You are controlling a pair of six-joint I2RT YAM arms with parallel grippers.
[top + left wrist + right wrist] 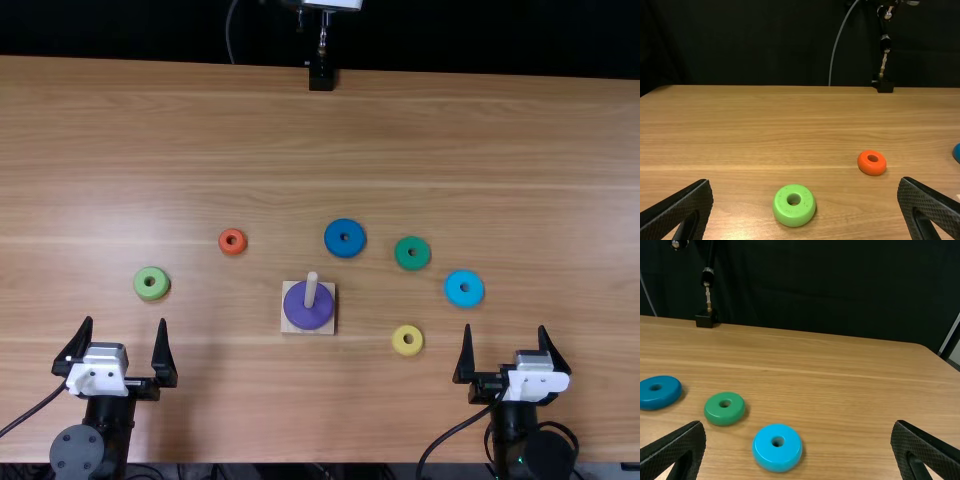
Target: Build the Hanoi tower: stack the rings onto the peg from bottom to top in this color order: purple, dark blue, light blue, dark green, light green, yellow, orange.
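One left gripper, one right gripper, both spread open, loose yellow ring, purple ring around peg, then on table, light blue ring, light green ring, dark green ring, orange ring, dark blue ring.

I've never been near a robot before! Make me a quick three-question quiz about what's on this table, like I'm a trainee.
1. True or false: the purple ring sits around the peg.
2. By the task's order, which ring should go on next?
A) yellow
B) dark blue
C) light green
3. Fill the gap: the left gripper is ____ (open or shut).

Key: 1 true; 2 B; 3 open.
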